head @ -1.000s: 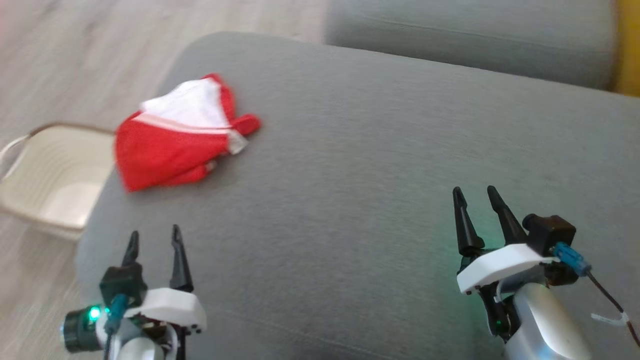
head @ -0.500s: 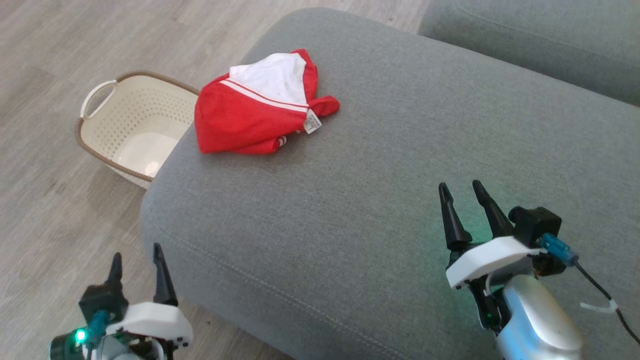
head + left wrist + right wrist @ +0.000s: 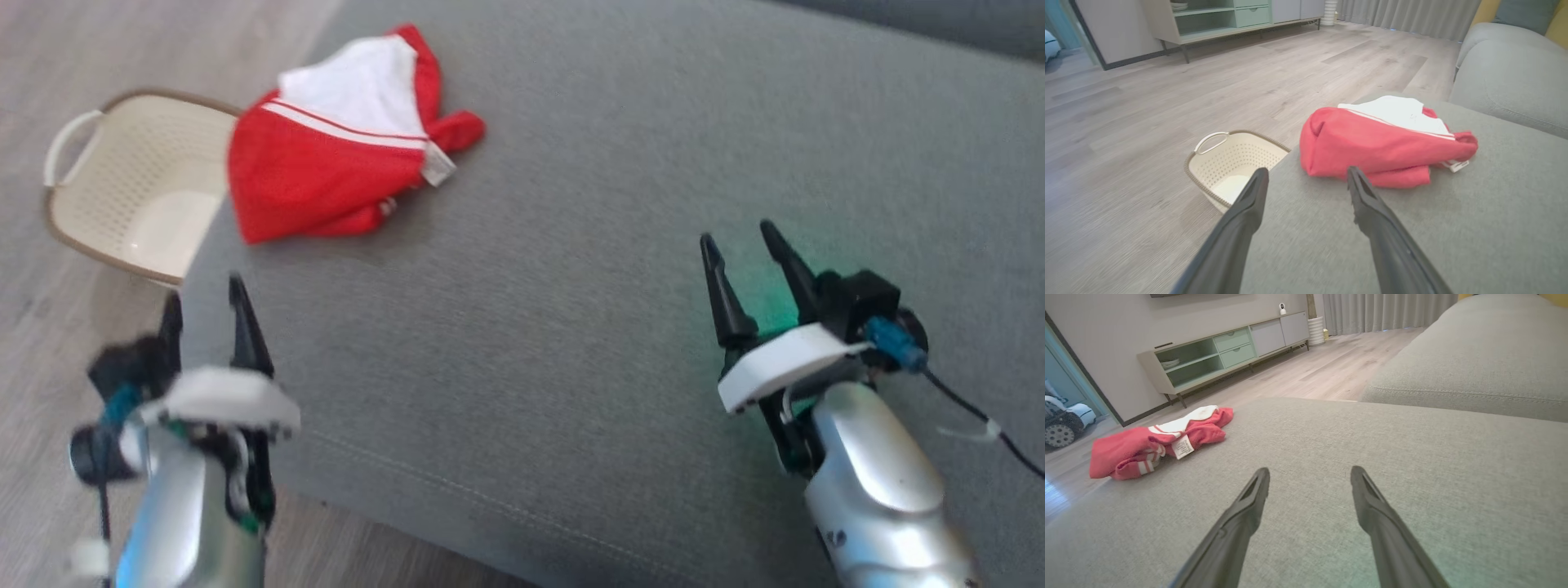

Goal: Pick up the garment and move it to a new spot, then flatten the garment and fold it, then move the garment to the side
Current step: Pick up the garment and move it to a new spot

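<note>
The jaws of the left gripper [image 3: 204, 292] are being held wide apart with nothing between them, and the right gripper [image 3: 737, 237] is likewise being held released, its two dark fingers spread and empty. The left gripper is being carried at the near left edge of the grey sofa cushion [image 3: 571, 310], where the cushion meets the wooden floor [image 3: 41, 359]. The right gripper is being held over the cushion's right part, well apart from the garment [image 3: 318, 175]. The garment, red with a white panel, is being left crumpled on the far left part of the cushion, ahead of the left gripper's fingers and touched by neither gripper. A white label [image 3: 438, 167] is being shown at its right side. A cream perforated basket [image 3: 122, 175] is being seen on the floor just beside that edge of the cushion.
</note>
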Controlling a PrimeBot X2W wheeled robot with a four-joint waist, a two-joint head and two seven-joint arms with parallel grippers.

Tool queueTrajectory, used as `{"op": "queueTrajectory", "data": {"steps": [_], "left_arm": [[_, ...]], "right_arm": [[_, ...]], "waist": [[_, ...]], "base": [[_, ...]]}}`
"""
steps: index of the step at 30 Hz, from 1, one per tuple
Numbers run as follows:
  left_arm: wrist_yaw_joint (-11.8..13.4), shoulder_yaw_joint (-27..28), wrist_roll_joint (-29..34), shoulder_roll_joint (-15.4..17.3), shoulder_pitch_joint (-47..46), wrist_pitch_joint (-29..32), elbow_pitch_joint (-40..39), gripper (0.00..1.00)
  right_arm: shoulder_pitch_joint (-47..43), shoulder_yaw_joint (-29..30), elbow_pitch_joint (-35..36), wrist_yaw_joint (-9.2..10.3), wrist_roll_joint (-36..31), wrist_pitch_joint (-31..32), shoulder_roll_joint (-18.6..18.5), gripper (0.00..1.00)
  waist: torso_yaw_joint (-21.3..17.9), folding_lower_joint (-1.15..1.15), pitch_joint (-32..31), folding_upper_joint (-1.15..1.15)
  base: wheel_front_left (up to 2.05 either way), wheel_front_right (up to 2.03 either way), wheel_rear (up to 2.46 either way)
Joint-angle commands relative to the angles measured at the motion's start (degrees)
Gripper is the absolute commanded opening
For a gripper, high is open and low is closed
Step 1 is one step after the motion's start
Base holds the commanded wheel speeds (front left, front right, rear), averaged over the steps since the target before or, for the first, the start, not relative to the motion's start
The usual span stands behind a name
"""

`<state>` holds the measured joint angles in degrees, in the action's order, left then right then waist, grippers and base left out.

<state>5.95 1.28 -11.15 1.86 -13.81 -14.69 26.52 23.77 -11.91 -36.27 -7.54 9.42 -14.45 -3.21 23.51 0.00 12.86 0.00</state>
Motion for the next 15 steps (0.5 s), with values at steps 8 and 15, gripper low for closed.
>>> {"op": "queueTrajectory", "data": {"steps": [8,15], "left_arm": [[-5.43,6.49,1.71,2.94,-14.77,-0.31,7.42,1.0],[-7.29,7.94,2.91,5.45,-22.15,-0.31,17.83,1.0]], "right_arm": [[4.83,-0.23,4.08,0.05,-5.5,-0.54,0.31,1.0],[6.72,-0.58,6.83,0.05,-6.94,-0.33,0.31,1.0]], "waist": [[-7.79,0.0,9.41,0.0],[-11.86,0.0,12.99,0.0]], "base": [[0.0,0.0,0.0],[0.0,0.0,0.0]]}}
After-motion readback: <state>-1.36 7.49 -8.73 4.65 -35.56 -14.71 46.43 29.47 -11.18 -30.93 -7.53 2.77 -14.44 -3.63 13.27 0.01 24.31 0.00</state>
